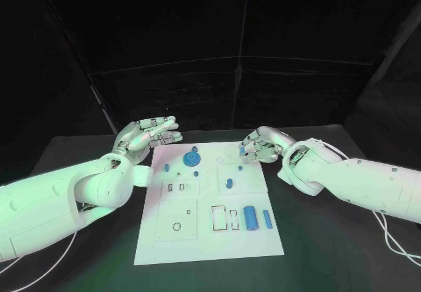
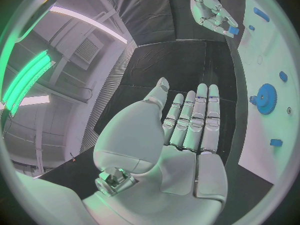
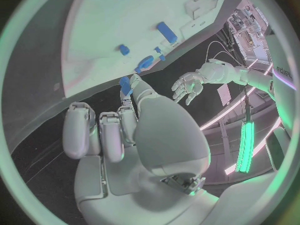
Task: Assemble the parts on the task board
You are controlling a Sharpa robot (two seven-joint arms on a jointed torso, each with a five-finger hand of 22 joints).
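The white task board [image 1: 206,240] lies in the middle of the black table. My right hand [image 1: 261,146] hovers over the board's far right corner and pinches a small blue part [image 1: 241,151] between thumb and finger; the same blue part [image 3: 125,85] shows in the right wrist view and, in the left wrist view, as the blue part [image 2: 233,30]. My left hand [image 1: 146,136] floats beside the far left corner, fingers spread, holding nothing. A blue gear [image 1: 192,159] stands on the board between the hands. A blue cylinder [image 1: 250,217] and a shorter blue pin [image 1: 267,220] lie nearer me.
Small blue pieces sit at the board's left edge [image 1: 166,166] and centre [image 1: 229,182]. Recessed slots [image 1: 224,218] and a round hole [image 1: 176,226] mark the near half. White cables [image 1: 395,243] trail over the table at the right.
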